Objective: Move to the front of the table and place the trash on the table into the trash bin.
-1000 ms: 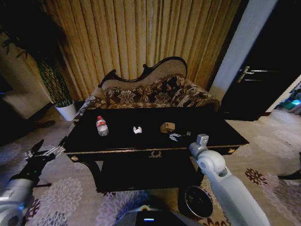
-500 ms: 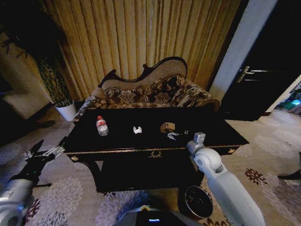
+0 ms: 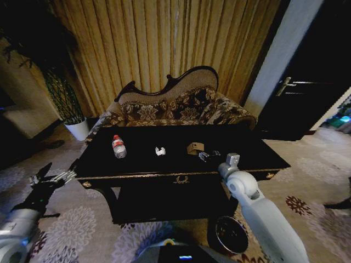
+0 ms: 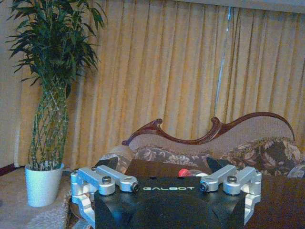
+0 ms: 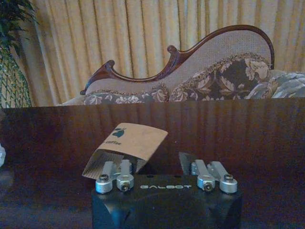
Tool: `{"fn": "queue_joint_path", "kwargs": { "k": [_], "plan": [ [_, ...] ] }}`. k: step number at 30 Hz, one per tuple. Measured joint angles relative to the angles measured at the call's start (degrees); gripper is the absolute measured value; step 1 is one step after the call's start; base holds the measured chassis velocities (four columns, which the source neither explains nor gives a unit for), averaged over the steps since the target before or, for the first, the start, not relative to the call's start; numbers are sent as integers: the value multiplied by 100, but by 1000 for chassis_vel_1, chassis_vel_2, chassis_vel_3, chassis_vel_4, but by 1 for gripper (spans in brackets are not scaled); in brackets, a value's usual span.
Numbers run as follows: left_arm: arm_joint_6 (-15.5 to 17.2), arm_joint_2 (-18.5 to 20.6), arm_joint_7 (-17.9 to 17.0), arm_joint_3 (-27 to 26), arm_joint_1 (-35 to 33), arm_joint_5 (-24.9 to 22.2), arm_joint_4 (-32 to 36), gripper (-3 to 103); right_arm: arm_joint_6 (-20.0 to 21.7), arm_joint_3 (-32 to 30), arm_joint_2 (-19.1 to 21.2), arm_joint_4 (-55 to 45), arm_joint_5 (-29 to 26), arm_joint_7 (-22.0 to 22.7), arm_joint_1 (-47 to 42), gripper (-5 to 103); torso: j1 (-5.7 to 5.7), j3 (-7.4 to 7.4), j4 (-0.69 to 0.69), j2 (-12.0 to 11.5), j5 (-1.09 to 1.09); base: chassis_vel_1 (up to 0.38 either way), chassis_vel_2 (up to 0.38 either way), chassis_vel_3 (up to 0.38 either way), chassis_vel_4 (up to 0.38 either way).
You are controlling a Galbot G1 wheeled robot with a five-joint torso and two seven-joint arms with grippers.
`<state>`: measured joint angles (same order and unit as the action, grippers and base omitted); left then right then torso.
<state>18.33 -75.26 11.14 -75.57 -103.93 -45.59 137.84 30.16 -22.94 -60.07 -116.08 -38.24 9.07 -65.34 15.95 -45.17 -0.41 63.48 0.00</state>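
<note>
Right gripper (image 3: 204,156) open at tan scrap (image 5: 126,147), fingertips hidden

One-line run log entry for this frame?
right claw open at tan scrap on table | left claw open, parked left | trash bin on floor

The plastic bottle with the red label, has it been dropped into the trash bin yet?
No, the bottle lies on its side on the table near its left end, while the trash bin sits on the floor below.
</note>
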Motion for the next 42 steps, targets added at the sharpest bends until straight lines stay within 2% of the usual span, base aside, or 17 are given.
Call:
{"fn": "queue_joint_path", "kwargs": {
  "k": [1,2,4,5,7,8,10,11,13,36,42],
  "plan": [
    [-16,0,20,-8,-5,1,-9,100,-2,-5,3,0,0,0,-11,42,0,0,0,0,0,0,0,0,0],
    [-16,0,20,-8,-5,1,-9,100,-2,-5,3,0,0,0,-11,42,0,0,0,0,0,0,0,0,0],
    [-24,2,31,-20,-10,1,-19,100,-3,-21,8,-5,0,-3,-30,31,0,0,0,0,0,0,0,0,0],
    [-24,2,31,-20,-10,1,-19,100,-3,-21,8,-5,0,-3,-30,31,0,0,0,0,0,0,0,0,0],
    [-25,5,59,-26,-16,1,-27,100,-8,-36,12,-42,0,-8,-82,20,0,0,0,0,0,0,0,0,0],
    [-25,5,59,-26,-16,1,-27,100,-8,-36,12,-42,0,-8,-82,20,0,0,0,0,0,0,0,0,0],
    [-33,-2,74,-28,-23,1,-31,100,-27,-64,12,-91,2,-13,-149,10,0,0,0,0,0,0,0,0,0],
    [-33,-2,74,-28,-23,1,-31,100,-27,-64,12,-91,2,-13,-149,10,0,0,0,0,0,0,0,0,0],
    [-38,-7,81,-28,-23,1,-31,100,-62,-98,3,-111,5,-15,-196,1,0,0,0,0,0,0,0,0,0],
    [-84,-14,198,-95,-97,-8,13,100,-200,-276,29,-251,-63,-27,-364,0,0,0,0,0,0,0,0,0,0],
    [-127,-17,199,-86,-105,-14,19,100,-648,-467,79,-361,-73,-24,-433,0,0,0,0,0,0,0,0,0,0]
  ]
}}
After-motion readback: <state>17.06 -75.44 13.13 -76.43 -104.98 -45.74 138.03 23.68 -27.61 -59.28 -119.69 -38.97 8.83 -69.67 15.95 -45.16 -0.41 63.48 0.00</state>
